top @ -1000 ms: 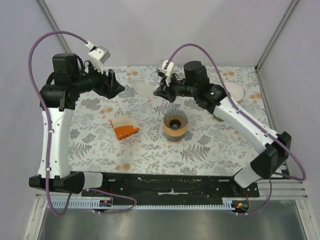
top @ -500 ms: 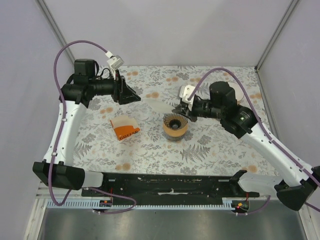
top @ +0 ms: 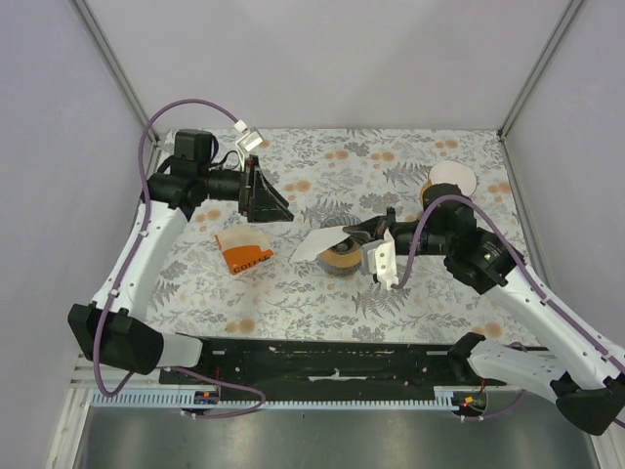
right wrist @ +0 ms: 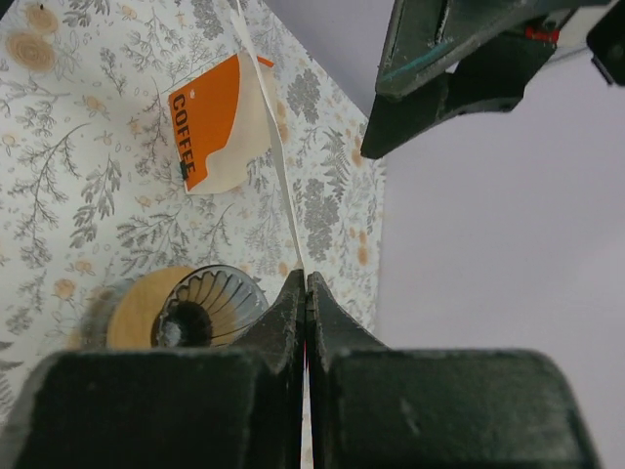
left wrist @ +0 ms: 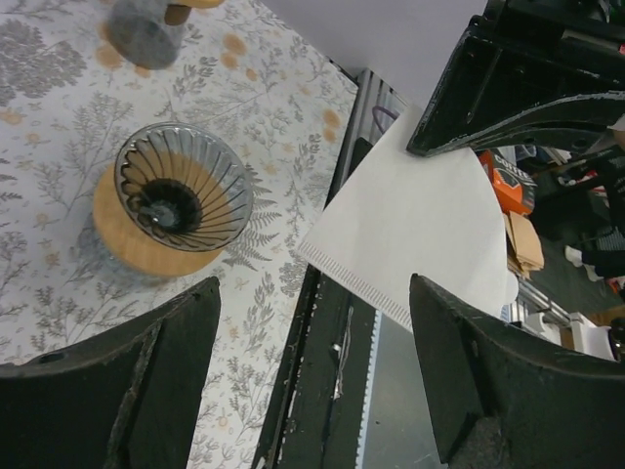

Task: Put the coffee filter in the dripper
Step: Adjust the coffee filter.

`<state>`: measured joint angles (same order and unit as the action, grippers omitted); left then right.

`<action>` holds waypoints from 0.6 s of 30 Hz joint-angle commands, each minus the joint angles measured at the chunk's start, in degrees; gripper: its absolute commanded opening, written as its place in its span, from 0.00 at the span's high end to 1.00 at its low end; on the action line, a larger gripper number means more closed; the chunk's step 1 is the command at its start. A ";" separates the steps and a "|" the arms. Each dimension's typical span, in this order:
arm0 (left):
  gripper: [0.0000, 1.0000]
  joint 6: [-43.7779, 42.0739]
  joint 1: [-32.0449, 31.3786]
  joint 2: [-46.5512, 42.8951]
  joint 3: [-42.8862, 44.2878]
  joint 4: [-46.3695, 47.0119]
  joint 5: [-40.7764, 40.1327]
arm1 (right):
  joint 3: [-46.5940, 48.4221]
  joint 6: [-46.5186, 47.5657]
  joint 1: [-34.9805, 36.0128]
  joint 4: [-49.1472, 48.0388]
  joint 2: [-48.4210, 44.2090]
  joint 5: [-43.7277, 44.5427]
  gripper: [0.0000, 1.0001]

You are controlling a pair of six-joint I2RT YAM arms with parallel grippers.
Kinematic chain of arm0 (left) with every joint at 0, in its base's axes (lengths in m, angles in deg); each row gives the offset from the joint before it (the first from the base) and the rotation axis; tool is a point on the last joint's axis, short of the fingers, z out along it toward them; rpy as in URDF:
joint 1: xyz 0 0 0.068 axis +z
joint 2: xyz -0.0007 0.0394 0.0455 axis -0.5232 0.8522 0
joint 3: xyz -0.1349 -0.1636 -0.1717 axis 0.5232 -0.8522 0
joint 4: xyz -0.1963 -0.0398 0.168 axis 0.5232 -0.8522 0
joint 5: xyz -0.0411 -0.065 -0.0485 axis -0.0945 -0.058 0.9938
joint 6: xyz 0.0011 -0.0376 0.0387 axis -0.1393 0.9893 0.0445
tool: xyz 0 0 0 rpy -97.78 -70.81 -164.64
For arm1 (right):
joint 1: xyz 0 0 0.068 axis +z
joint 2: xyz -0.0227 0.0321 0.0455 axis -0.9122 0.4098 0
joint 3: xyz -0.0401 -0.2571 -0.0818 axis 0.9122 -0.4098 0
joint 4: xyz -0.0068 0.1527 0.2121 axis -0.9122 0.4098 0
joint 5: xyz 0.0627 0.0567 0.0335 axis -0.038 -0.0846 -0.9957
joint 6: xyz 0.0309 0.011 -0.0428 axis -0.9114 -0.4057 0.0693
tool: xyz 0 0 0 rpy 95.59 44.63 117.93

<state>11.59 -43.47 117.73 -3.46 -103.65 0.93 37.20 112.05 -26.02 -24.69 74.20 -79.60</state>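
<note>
On the fern-and-blossom tablecloth point(top: 293, 293), near the table's middle, stands the dripper point(top: 342, 260), a ribbed glass funnel in a wooden ring, with nothing inside it. The coffee filter point(top: 315, 244) hangs in the air at the dripper's 9 to 10 o'clock. The right gripper point(top: 350, 233) pinches it, fingers pressed together on the paper. From overhead the paper overlaps the dripper's rim, and contact cannot be judged there. The left wrist view shows the filter's flat fan face and crimped seam, with bare cloth between it and the funnel. The right wrist view shows the paper only edge-on, a thin white line rising from the closed fingertips above the dripper. The left gripper point(top: 271, 200) hovers at the dripper's 10 o'clock, fingers spread wide and holding nothing. An orange-and-white COFFEE packet point(top: 242, 249) lies flat farther out at 9 o'clock. A grey vessel point(top: 451, 179) with a pale round top stands at 2 o'clock. Pale lilac walls point(top: 322, 59) and metal frame posts point(top: 532, 68) enclose the table, and a black rail point(top: 322, 357) runs along its near edge.
</note>
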 commanded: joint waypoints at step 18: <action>0.09 -16.92 -14.35 12.83 24.93 -28.02 3.67 | 16.65 38.24 -0.67 12.63 8.46 -11.66 1.00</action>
<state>0.68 -55.32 128.97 17.87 -129.66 2.33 51.28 144.96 -26.02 -12.15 81.24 -89.89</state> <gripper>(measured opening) 0.902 0.007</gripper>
